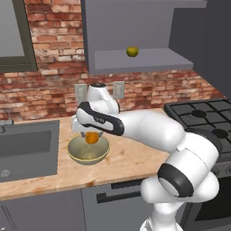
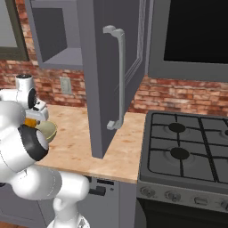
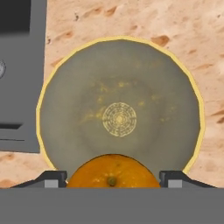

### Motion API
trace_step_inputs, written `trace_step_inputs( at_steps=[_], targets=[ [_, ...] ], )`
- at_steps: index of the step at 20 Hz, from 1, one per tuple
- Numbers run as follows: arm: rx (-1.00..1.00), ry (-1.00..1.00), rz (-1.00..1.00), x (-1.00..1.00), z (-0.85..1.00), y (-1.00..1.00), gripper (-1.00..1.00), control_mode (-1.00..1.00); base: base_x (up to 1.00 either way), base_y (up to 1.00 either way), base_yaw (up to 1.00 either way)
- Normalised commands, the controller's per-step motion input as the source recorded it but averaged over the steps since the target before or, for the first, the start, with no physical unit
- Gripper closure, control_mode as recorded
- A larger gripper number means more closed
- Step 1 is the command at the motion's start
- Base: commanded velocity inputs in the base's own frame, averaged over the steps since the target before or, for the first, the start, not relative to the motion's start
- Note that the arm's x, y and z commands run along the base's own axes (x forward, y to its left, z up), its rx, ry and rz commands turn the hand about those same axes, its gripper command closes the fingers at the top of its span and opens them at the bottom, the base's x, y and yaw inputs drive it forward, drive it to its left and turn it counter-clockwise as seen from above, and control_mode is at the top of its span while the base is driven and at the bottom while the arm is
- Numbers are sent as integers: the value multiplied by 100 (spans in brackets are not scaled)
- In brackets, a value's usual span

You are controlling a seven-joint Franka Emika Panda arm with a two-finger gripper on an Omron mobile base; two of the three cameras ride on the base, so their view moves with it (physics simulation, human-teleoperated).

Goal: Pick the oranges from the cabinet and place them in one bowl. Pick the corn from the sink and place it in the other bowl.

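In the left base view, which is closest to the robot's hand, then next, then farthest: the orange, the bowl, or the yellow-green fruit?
1. Orange: between the gripper fingers.
2. Bowl: right below, on the counter.
3. Yellow-green fruit: up on the cabinet shelf.

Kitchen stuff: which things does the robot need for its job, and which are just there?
Needed: bright round orange in the pincer, shallow olive-tan bowl, yellow-green round fruit, grey wall cabinet, dark grey sink.

Just there: black gas stove, red brick wall.

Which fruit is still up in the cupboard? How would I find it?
Look at the big grey cabinet on the brick wall above the wooden counter. On its shelf sits one small round yellow-green fruit. The other fruit, held over the bowl, is bright orange.
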Motion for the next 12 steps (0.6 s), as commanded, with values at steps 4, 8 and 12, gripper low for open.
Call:
trace_step_inputs(
  at_steps=[4,8,12],
  targets=[
    [-1,0,0,6,-25,0,100,-100,0,0,0],
    [-3,0,0,12,-15,0,100,-100,0,0,0],
    [-3,0,0,13,-11,1,100,-100,0,0,0]
  ],
)
